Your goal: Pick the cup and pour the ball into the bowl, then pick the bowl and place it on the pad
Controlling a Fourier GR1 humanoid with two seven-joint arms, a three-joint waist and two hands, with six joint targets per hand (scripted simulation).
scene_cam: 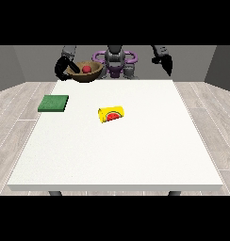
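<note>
- The hand at the view's left point(63, 68) is raised above the far left corner of the counter point(135, 155), and the brown bowl point(85, 73) sits right against it on its inner side, lifted clear of the counter top.
- This hand is up against the bowl's outer rim; how far its fingers curl round the rim cannot be told.
- A red ball point(86, 69) lies inside the bowl, just inward of that same hand.
- The bowl is tilted a little, its opening turned partly toward the camera.
- The green pad point(53, 103) lies flat on the counter below and nearer the camera than the hand at the view's left, well apart from the bowl.
- The yellow cup point(111, 114) with a watermelon picture lies on its side near the counter's middle, far from both hands, closer to the camera than either.
- The hand at the view's right point(165, 63) hangs in the air beyond the counter's far right corner, touching nothing; whether its fingers are straight or curled cannot be told.
</note>
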